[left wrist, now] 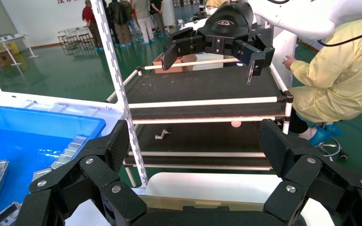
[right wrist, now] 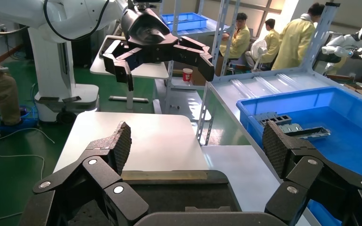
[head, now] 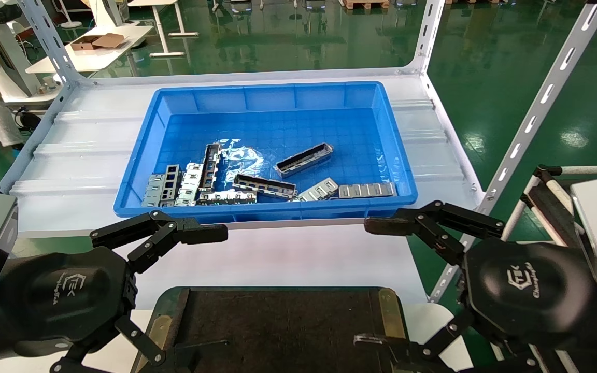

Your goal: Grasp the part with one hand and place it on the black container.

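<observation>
The part [head: 303, 159] is a long silver-grey channel housing with a dark inside. It lies alone near the middle of the blue bin [head: 278, 98]. The black container [head: 278, 326] is a flat dark tray with brass side strips at the near edge, between my two hands. It also shows in the right wrist view [right wrist: 179, 195]. My left gripper [head: 208, 295] is open and empty over the tray's left end. My right gripper [head: 371, 284] is open and empty over its right end. Both are well short of the bin. Each wrist view shows open jaws, left [left wrist: 195, 143] and right [right wrist: 199, 141].
Shorter flat silver pieces [head: 174, 186] and a similar long housing [head: 265, 186] lie along the bin's near wall. The bin sits on a white rack shelf [head: 70, 155] with slotted uprights [head: 537, 109]. A tube cart [head: 552, 202] stands at the right. People stand around.
</observation>
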{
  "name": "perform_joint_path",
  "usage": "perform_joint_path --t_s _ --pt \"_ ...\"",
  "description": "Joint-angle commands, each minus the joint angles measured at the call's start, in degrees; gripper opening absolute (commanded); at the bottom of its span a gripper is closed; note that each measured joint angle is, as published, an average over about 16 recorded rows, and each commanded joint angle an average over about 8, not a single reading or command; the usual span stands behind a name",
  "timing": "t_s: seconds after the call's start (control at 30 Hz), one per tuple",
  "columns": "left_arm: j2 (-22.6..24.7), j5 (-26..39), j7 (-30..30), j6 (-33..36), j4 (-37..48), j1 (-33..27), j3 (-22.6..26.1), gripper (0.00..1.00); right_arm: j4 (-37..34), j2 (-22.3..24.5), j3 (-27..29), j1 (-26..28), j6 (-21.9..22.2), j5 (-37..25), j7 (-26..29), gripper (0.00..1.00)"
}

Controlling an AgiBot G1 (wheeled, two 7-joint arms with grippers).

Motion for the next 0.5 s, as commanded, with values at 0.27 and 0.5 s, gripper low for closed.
perform_joint_path --t_s 0.27,0.5 --pt "0.07 -0.11 -0.07 -0.2 0.07 -0.07 -0.05 1.0 -0.02 0.0 -0.01 0.01 -0.01 0.0 -0.01 1.0" --pt "0.61 0.81 0.27 -1.63 0.53 -0.55 0.0 1.0 -0.04 0.0 -0.03 0.03 -0.02 0.01 -0.02 1.0"
